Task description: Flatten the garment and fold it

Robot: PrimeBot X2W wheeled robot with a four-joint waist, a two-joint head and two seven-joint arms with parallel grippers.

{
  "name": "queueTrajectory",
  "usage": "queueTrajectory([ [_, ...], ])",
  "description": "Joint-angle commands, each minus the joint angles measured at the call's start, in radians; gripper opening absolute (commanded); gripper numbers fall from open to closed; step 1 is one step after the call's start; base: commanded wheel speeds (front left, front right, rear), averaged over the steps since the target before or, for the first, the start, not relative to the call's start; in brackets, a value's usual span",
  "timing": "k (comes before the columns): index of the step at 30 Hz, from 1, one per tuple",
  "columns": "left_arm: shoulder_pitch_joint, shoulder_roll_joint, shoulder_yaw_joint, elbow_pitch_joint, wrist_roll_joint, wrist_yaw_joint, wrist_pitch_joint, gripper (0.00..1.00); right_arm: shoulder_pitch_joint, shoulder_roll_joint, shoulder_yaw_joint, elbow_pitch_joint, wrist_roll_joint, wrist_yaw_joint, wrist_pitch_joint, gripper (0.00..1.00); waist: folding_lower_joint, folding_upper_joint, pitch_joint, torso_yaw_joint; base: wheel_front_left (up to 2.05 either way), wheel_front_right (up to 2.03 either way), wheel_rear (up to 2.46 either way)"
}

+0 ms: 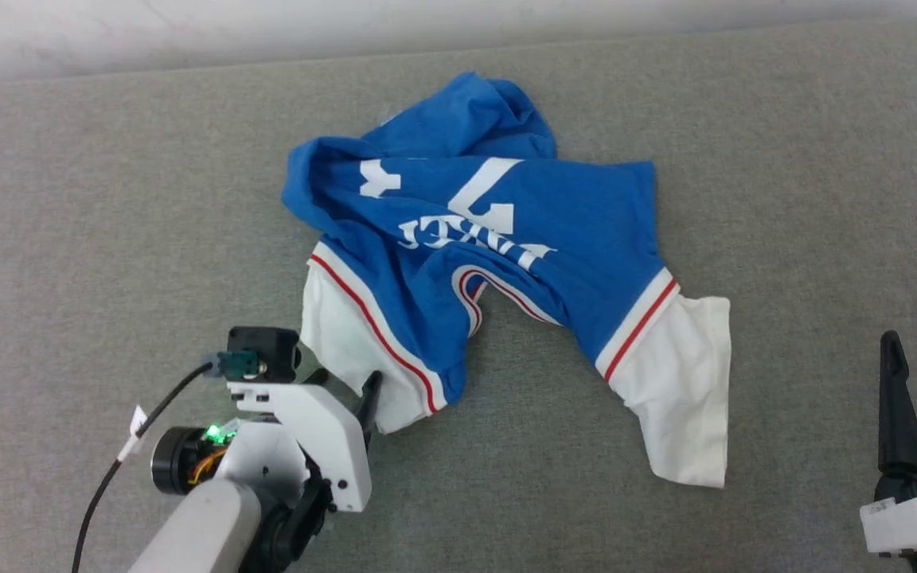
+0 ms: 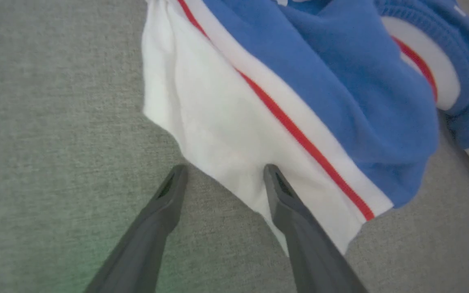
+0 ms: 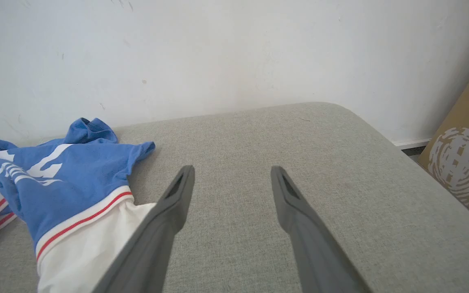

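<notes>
While garment (image 1: 506, 239) lies crumpled | left gripper (image 2: 224, 171) splayed astride its edge

Light in my head camera is soft and even, with no clear direction; the wall (image 1: 267, 32) at the top blooms to white; the garment (image 1: 474, 231) throws only thin, faint shadows under its folds; my left wrist picture is soft, its white sleeve (image 2: 202, 114) nearly blown out, a green tint on the grey surface (image 2: 35, 228) at lower left; my right wrist picture is sharper, though wide-angle curving bends the surface's far edge.
</notes>
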Motion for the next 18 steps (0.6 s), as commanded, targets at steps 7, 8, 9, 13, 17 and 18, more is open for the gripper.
queueTrajectory([
  [7,-0.025,-0.029,-0.038,0.054,-0.037,-0.030,0.053,0.00,-0.028,0.002,0.000,0.010,0.000,-0.001,-0.015,1.00,0.0000,-0.0001,0.027,-0.022,0.00,0.00,0.00],
  [8,-0.028,-0.031,-0.044,0.059,-0.036,-0.036,0.053,0.00,-0.030,0.002,0.000,0.012,0.001,-0.001,-0.015,1.00,0.0000,-0.0001,0.027,-0.022,0.00,0.00,0.00],
  [9,-0.030,-0.036,-0.045,0.060,-0.038,-0.039,0.046,0.00,-0.032,0.002,-0.001,0.015,0.001,-0.001,-0.016,1.00,0.0000,-0.0001,0.026,-0.021,0.00,0.00,0.00],
  [13,-0.034,-0.041,-0.015,0.036,-0.028,-0.024,-0.019,0.00,-0.032,0.002,-0.007,0.022,-0.002,-0.001,-0.016,1.00,0.0000,-0.0001,0.006,-0.014,0.00,0.00,0.00],
  [17,0.009,-0.055,0.049,-0.058,-0.046,0.021,-0.094,0.00,-0.023,0.002,-0.016,0.025,-0.004,-0.001,-0.014,1.00,0.0000,-0.0001,-0.029,0.000,0.00,0.00,0.00],
  [18,0.030,-0.056,0.064,-0.088,-0.053,0.033,-0.106,0.00,-0.019,0.002,-0.018,0.026,-0.003,-0.001,-0.013,1.00,0.0000,-0.0001,-0.038,0.005,0.00,0.00,0.00],
])
